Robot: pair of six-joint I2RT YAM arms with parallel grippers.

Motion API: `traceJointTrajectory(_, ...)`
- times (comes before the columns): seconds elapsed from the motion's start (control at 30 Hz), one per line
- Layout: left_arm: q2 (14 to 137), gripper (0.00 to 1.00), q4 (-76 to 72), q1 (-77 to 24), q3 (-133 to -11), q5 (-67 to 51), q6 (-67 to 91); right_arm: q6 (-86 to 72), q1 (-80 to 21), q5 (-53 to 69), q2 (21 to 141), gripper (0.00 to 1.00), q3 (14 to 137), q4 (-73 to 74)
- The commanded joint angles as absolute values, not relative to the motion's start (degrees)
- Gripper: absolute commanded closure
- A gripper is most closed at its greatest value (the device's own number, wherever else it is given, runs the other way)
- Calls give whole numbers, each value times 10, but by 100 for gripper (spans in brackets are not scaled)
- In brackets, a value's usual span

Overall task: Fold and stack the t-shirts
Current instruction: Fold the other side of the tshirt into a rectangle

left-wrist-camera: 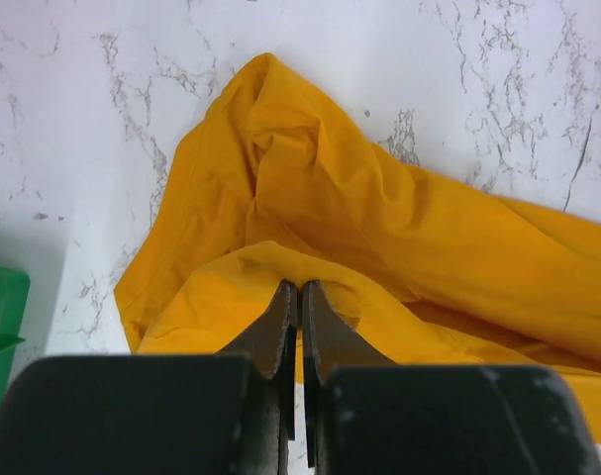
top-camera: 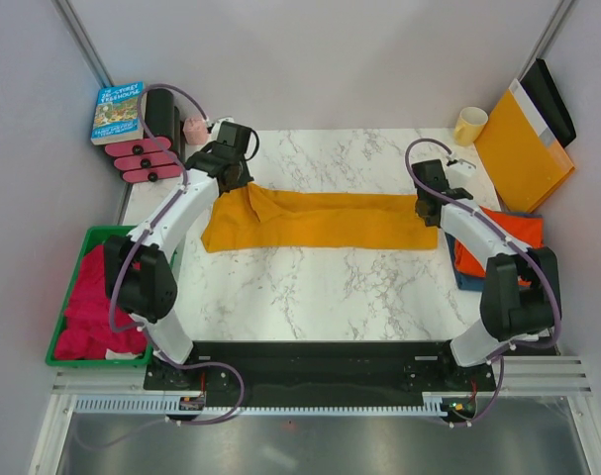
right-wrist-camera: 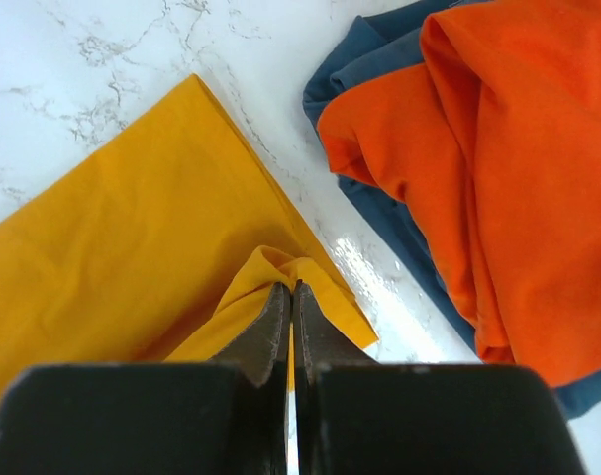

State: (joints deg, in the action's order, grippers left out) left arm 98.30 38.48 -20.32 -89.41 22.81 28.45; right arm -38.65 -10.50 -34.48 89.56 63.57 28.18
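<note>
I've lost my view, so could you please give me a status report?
Left tool and right tool shut on yellow shirt, one per end. Orange shirt on blue shirt nearby, not touching.

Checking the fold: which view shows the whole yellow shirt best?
Top external: the yellow shirt shows end to end, a long band. Left wrist shows only its bunched left end, right wrist only its right corner.

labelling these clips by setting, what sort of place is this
Probably a robot lab test cell, not a home: a left arm and right arm bolted to a metal rail, plain white panel walls closing in a marble-pattern table, and a mustard-yellow t-shirt held between the arms.
</note>
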Motion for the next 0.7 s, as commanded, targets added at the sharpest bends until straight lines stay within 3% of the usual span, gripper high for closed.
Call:
traceJointTrajectory(0.0,1026,98,365,-192,-947,220,258,-386,-91,-354,932,100,671,250)
traceJointTrajectory(0.67,1149,98,342,-185,-1016,208,258,-382,-76,-352,1055,100,726,226)
